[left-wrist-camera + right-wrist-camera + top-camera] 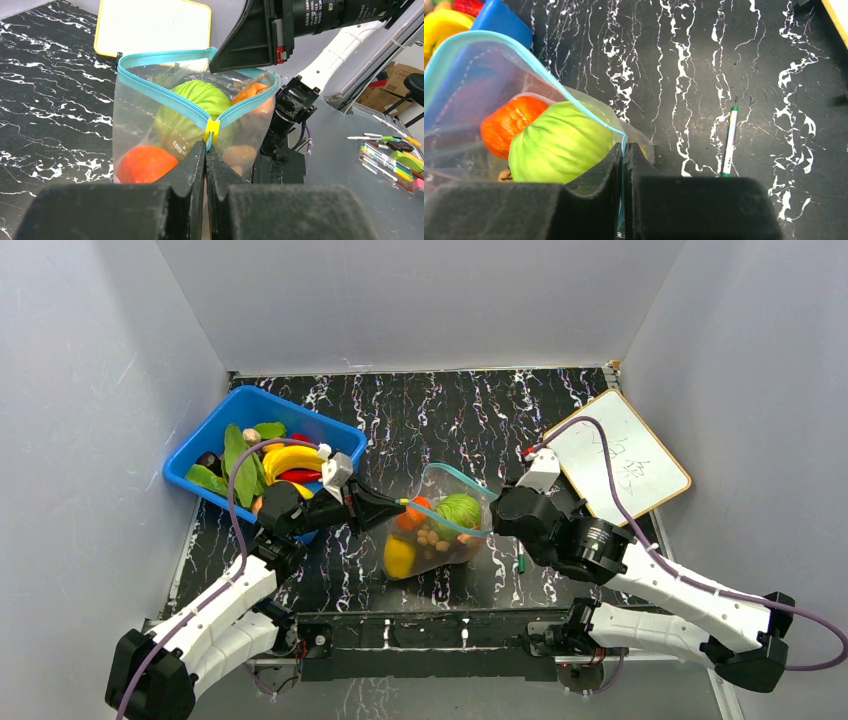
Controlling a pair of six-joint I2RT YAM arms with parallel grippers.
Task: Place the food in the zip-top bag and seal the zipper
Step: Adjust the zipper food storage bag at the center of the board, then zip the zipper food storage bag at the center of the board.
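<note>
Looking down from the top external view, the zip-top bag (pixel 440 530) stood mouth-up around the middle of the tabletop (pixel 450 410), a little toward its near edge, stretched between the two arms. The left gripper (pixel 402 504) was clamped on the bag's left end and the right gripper (pixel 490 520) on its right end, and the teal zipper (pixel 455 473) bowed apart into an open loop. Inside lay food (pixel 459 510): a green cabbage-like piece, an orange piece, a yellow one and small tan bits. A blue bin (pixel 295 412) near the far-left corner held more pieces, with bananas (pixel 292 457) on top. A whiteboard (pixel 620 455) lay by the right edge, and a green pen (pixel 521 562) lay just right of the bag. From the left wrist, the left gripper (pixel 205 157) had its fingers pressed together on the bag's seam, just below a yellow slider tab (pixel 211 129) where the two zipper (pixel 165 94) strips met; the strips spread away from it, so the mouth was unsealed. From the right wrist, the right gripper (pixel 624 157) was likewise pinched on the bag's edge, beside the green piece and the orange one. The pen (pixel 729 140) lay apart on the tabletop to the right.
</note>
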